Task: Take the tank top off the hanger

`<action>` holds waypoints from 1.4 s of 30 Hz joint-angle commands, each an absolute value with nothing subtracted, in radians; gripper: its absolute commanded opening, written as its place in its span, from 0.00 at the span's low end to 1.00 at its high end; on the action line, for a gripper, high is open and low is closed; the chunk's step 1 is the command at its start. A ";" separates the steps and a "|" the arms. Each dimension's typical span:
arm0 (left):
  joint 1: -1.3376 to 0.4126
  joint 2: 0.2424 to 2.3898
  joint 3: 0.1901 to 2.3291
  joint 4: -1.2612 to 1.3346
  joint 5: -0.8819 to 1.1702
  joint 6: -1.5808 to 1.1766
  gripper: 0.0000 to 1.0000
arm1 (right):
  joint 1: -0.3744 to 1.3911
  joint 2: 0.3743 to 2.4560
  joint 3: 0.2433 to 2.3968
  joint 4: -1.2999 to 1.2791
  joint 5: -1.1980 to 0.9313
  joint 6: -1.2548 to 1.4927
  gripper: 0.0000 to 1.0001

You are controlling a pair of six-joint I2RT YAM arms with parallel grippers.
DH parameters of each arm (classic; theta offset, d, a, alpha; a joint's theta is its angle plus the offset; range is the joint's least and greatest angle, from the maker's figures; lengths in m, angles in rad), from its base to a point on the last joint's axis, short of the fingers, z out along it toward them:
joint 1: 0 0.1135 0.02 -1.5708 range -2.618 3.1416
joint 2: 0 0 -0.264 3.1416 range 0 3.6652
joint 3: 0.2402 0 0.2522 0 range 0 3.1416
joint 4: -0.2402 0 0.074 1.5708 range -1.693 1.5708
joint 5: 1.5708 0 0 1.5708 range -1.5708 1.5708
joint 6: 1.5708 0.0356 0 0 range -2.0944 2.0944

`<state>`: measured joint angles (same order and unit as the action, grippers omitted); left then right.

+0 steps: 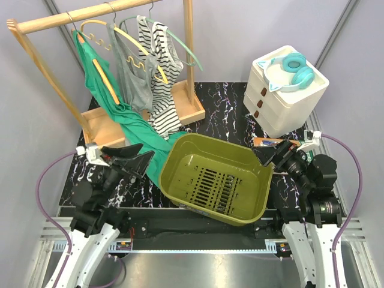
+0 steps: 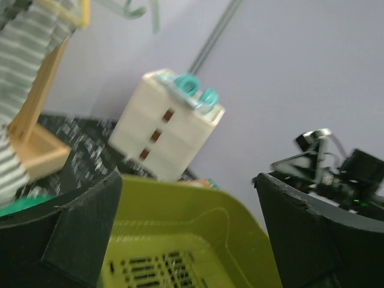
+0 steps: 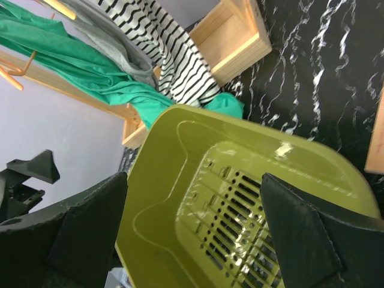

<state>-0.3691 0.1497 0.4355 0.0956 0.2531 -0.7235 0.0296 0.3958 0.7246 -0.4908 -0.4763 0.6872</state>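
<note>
Three garments hang on hangers on a wooden rack (image 1: 192, 60): a green one (image 1: 99, 84), a grey tank top (image 1: 133, 81) on a yellow hanger (image 1: 147, 51), and a black-and-white striped top (image 1: 163, 84). The grey and striped tops also show in the right wrist view (image 3: 129, 54). My left gripper (image 1: 137, 157) is open and empty, left of the olive basket (image 1: 180, 153) and beside the green garment. My right gripper (image 1: 271, 156) is open and empty at the basket's right rim.
The olive basket is empty in the middle of the black marbled table (image 1: 222, 111). A cream drawer unit (image 1: 287, 93) with teal cat-ear headphones (image 1: 294, 67) stands at the back right. An orange packet (image 1: 271, 143) lies by the right gripper. The rack's wooden base (image 1: 180, 108) sits at the back left.
</note>
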 commanded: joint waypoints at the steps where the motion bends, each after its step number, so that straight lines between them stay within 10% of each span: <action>1: -0.367 0.204 0.541 -0.216 0.106 -0.790 0.99 | 0.025 0.420 0.804 -0.483 -0.425 0.554 1.00; 13: -0.367 0.192 0.692 -0.498 0.175 -0.654 0.99 | 0.049 0.718 0.998 -0.336 -0.574 0.503 1.00; 23: -0.367 0.052 0.859 -0.722 -0.032 -0.571 0.99 | 0.725 1.155 1.357 -0.351 -0.103 0.376 1.00; 42: -0.368 -0.155 1.020 -0.962 -0.241 -0.526 0.99 | 1.071 2.127 2.535 -0.364 0.136 0.111 1.00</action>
<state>-0.3691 0.0063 0.9791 -0.9333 -0.2096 -0.5533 1.0561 1.9930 2.3291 -0.3714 0.0669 0.1947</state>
